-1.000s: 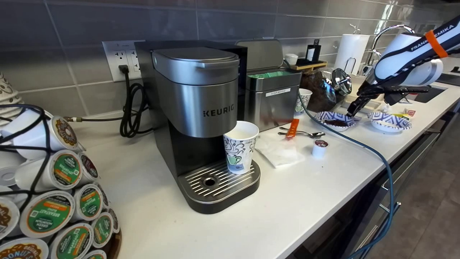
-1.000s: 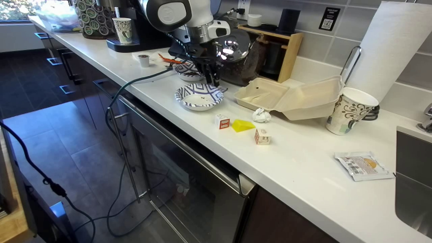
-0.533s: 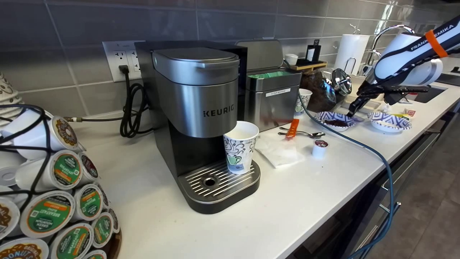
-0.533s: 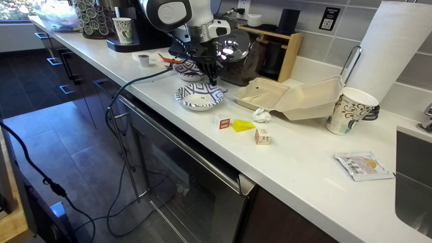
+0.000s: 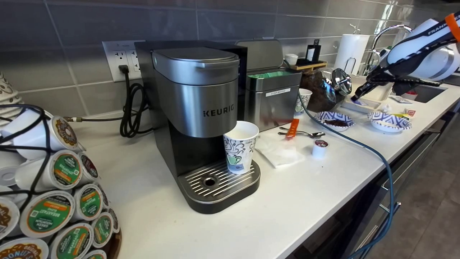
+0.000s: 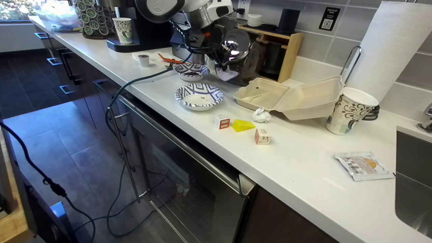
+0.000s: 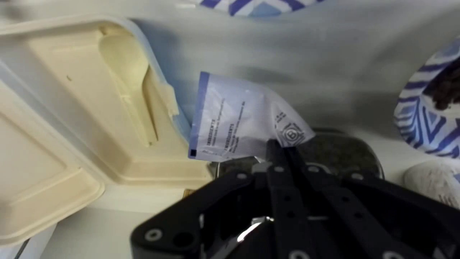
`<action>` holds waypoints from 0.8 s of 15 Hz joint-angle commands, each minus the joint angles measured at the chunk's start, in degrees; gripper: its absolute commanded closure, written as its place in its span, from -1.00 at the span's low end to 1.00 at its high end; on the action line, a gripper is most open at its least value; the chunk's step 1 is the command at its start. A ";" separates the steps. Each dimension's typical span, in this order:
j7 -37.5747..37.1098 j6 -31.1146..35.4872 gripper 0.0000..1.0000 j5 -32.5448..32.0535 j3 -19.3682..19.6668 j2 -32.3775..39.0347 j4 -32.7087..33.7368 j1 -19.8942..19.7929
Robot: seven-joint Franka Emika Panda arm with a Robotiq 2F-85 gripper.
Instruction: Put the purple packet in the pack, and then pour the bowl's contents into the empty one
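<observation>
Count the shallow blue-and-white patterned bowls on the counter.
2: the smaller bowl with dark contents, nearer the black-and-silver coffee machine; the wider bowl, nearer the yellow wedge.

Upper center of the frame, I see the robot's dark hand (image 6: 221, 66) pinching a pale purple packet (image 6: 226, 75), which hangs in front of a dark jar (image 6: 249, 64). Left of that, on the white desk (image 6: 297, 182), the smaller bowl (image 6: 188, 67) has something dark in it; the wider bowl (image 6: 199, 89), nearer the middle, shows a few specks. Right of center the takeout pack (image 6: 308, 99) lies open. Below it sit a crumpled wad (image 6: 261, 115) and 2 small blocks (image 6: 222, 122) (image 6: 262, 136), a yellow wedge (image 6: 243, 125) between them. Far right, a paper cup (image 6: 351, 113); lower right, a silvery packet (image 6: 364, 166) just beside the sink (image 6: 413, 152).
</observation>
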State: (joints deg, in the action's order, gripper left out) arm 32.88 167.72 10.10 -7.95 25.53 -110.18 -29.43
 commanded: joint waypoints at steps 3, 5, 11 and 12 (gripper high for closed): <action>-1.08 9.13 0.98 6.78 -2.94 -3.84 -5.46 -4.56; -6.53 10.94 0.98 6.11 2.49 -3.33 -4.79 -1.81; -13.85 10.45 0.98 11.42 3.30 0.12 2.20 -4.03; -14.15 10.09 0.98 12.32 2.34 1.01 4.42 -4.83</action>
State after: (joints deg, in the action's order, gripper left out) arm 20.83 178.07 19.29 -3.41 23.58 -111.35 -32.56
